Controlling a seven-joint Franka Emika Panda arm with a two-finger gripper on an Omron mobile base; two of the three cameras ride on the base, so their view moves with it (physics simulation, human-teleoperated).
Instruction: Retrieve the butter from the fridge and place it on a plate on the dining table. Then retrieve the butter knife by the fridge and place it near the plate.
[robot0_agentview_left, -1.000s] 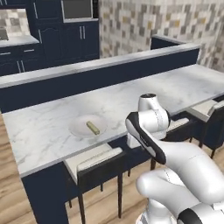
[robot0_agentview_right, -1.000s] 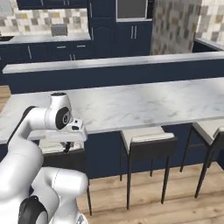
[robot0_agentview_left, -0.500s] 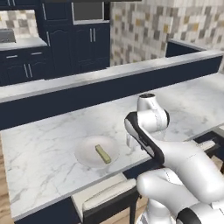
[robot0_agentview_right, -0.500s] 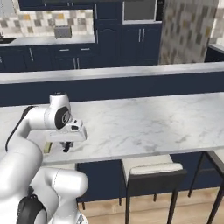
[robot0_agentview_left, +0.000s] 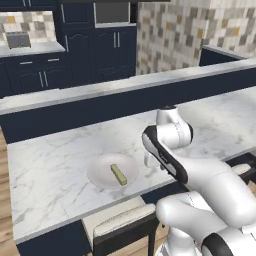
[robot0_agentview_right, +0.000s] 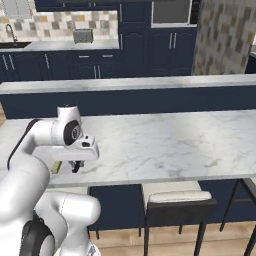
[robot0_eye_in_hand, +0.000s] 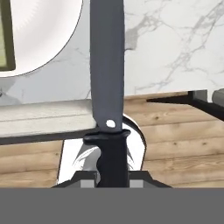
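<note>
Hand view, up close: the tool (robot0_eye_in_hand: 113, 177) is pinching the butter knife (robot0_eye_in_hand: 107, 78) by its black handle, a good spot to hold. It looks thin, stiff, light and a bit slippery, with a long dark blade pointing over the counter (robot0_eye_in_hand: 175, 48) edge. Just past it sits the white plate (robot0_agentview_left: 113, 170) with the yellow butter (robot0_agentview_left: 118, 174).

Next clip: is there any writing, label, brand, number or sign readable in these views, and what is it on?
None: no view carries readable text.
The butter and plate: plain, unmarked.
The knife shut in the tool: one pale rivet dot, no lettering.
The dining table, cabinets and wall tiles: only veining and pattern.
</note>
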